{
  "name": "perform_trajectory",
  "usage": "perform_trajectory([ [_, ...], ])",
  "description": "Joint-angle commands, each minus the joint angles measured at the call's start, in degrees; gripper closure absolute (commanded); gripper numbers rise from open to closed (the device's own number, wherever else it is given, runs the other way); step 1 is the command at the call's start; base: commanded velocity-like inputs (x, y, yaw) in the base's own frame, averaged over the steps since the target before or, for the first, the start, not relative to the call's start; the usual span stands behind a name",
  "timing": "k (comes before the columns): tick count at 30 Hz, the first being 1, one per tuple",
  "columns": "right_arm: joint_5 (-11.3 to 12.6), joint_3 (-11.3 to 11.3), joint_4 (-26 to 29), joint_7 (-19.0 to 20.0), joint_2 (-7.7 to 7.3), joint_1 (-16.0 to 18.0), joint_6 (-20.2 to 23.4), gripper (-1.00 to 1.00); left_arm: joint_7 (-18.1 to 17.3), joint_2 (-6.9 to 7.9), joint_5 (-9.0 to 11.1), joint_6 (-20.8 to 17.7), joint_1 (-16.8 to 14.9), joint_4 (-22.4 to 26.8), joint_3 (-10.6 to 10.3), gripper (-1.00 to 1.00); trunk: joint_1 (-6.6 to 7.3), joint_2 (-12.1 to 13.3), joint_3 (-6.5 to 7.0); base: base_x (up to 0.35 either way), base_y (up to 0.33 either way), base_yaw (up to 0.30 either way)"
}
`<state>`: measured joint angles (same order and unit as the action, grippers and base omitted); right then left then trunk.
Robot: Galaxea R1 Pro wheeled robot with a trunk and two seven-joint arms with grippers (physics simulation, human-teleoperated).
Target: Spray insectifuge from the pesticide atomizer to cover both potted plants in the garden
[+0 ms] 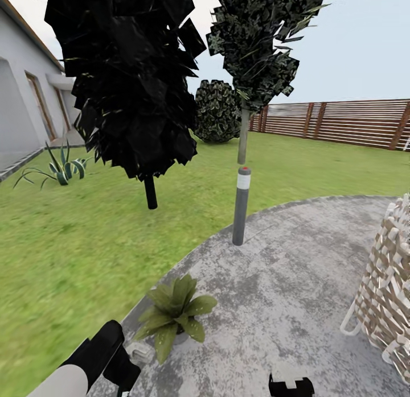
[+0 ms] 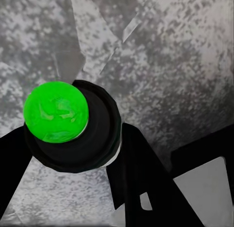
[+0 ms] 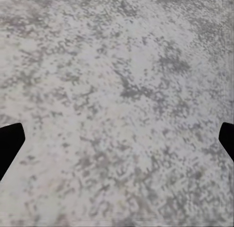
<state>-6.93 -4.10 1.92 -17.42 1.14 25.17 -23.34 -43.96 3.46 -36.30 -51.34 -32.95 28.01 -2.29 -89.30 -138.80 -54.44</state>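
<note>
Near the paved patch's edge stands one potted plant (image 1: 176,313), a rosette of pointed green leaves; the other potted plant is out of view. My left gripper (image 1: 123,375) hangs low just beside it, toward the lawn. In the left wrist view the left gripper (image 2: 68,154) is shut on the pesticide atomizer (image 2: 56,112), a dark round bottle whose top shows bright green, above grey paving. My right gripper (image 1: 290,385) sits at the picture's bottom edge; its black fingertips (image 3: 9,144) stand wide apart over bare paving, open.
A grey bollard lamp (image 1: 241,206) stands at the paving's far edge. Two trees (image 1: 128,84) rise from the lawn (image 1: 68,238). A white woven chair (image 1: 387,289) is on the right, a brown slatted fence (image 1: 347,121) behind, a house wall (image 1: 23,101) and a spiky potless plant (image 1: 61,169) on the left.
</note>
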Motion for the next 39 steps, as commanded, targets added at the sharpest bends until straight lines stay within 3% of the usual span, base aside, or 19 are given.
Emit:
perform_trajectory([
  [1,-0.4,-0.4,-0.1,-0.6,0.01,0.0,0.1,-1.00,-0.5,-0.05,-0.4,-0.1,0.0,0.1,-0.2,1.00,0.04,0.0,-0.06,-0.260,0.200,-0.001],
  [10,-0.4,-0.4,-0.1,-0.6,0.00,0.0,0.1,-1.00,-0.6,-0.37,-0.4,-0.2,-0.1,0.2,-0.2,1.00,0.04,0.0,-0.06,-0.079,0.273,-0.005],
  [17,-0.4,-0.4,-0.1,-0.6,0.00,0.0,0.1,-1.00,-0.7,-0.47,-0.2,-0.2,-0.1,0.2,-0.2,1.00,0.04,0.0,-0.06,0.127,0.266,-0.230],
  [25,-0.4,-0.4,-0.1,-0.6,0.00,0.0,0.1,-1.00,-0.7,-1.25,-0.1,-0.1,-0.1,0.3,-0.2,1.00,0.04,0.0,-0.06,0.014,0.027,-0.255],
  [30,-0.4,-0.4,-0.1,-0.6,0.00,0.0,0.1,-1.00,-0.8,-2.29,0.0,-0.1,-1.6,0.2,-0.2,1.00,0.04,0.0,-0.06,0.000,0.000,-0.049],
  [39,-0.4,-0.4,-0.1,-0.6,0.00,0.0,0.1,-1.00,-0.8,-3.12,0.0,-0.1,-1.6,-0.6,-0.3,1.00,0.04,0.0,-0.06,0.000,0.000,-0.047],
])
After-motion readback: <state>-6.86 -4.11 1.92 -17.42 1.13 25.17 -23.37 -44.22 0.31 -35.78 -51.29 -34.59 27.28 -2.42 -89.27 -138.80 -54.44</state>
